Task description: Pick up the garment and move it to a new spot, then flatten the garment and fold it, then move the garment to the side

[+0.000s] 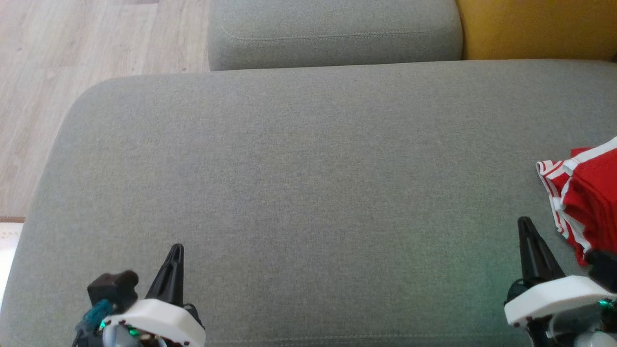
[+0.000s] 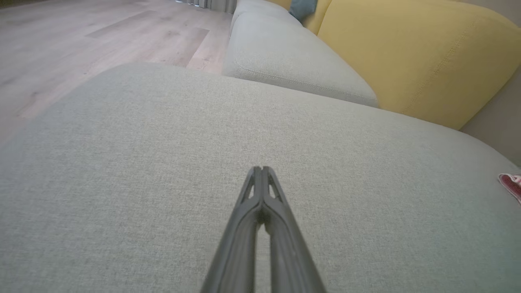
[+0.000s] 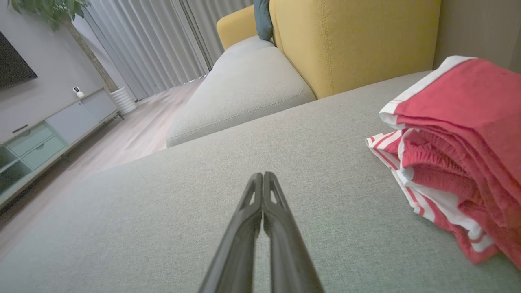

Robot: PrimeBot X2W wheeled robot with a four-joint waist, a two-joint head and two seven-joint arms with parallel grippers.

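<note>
The wide grey seat cushion (image 1: pixel 308 159) is stretching out in front of the robot, with a yellow backrest (image 1: pixel 535 29) standing beyond it. The red, white-striped garment (image 1: pixel 590 188) is lying in a folded heap at the cushion's right side, just beside the right gripper (image 1: pixel 524 222). Both arms are hanging low over the near edge, fingers pointing forward across the fabric. The right gripper's fingers are pressing together, holding nothing. The left gripper (image 1: pixel 177 247), well apart from the garment, is pinched together too and is also empty.

No readable text, label, brand, number or sign appears on anything here.
</note>
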